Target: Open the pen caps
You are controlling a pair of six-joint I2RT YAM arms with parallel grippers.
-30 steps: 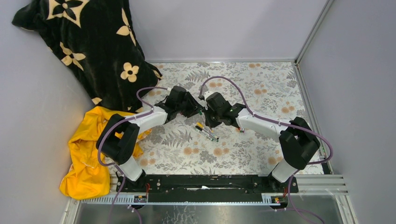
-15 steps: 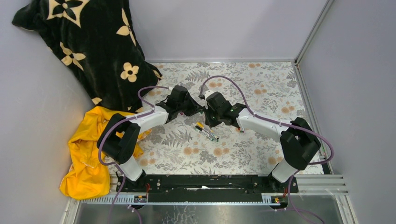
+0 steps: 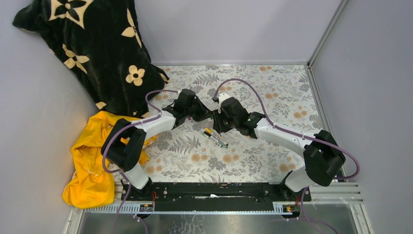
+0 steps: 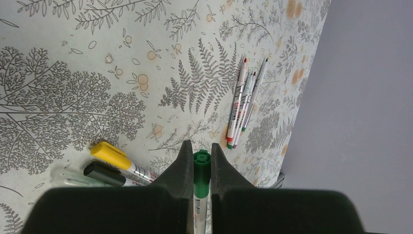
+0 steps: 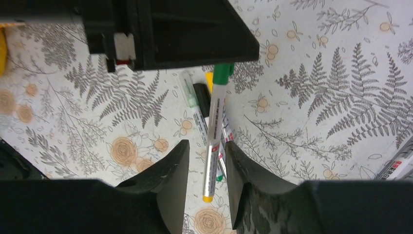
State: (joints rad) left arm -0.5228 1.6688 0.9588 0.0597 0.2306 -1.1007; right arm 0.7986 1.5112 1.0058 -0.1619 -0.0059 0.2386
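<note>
My left gripper [image 4: 200,148] is shut on the green cap [image 4: 201,168] of a light-barrelled pen [image 5: 214,131], held above the table. In the right wrist view, that pen runs from the left gripper's black body down between my right fingers. The right gripper [image 5: 207,144] stands open around the barrel, with a gap on each side. The barrel's yellow end [image 5: 208,198] hangs free. In the top view both grippers meet at mid table, left [image 3: 206,113] and right [image 3: 217,119]. Below them lie a yellow-capped pen [image 4: 113,156] and a black-capped pen [image 4: 103,173].
Several thin pens [image 4: 242,109] lie side by side on the floral table cover [image 3: 272,92]. A black flowered blanket [image 3: 92,48] fills the back left corner. A yellow cloth [image 3: 90,165] lies at the left. Grey walls close in the sides.
My left gripper has shut on the green cap. My right gripper, which was shut on the barrel, has opened, and the right arm's elbow has swung right.
</note>
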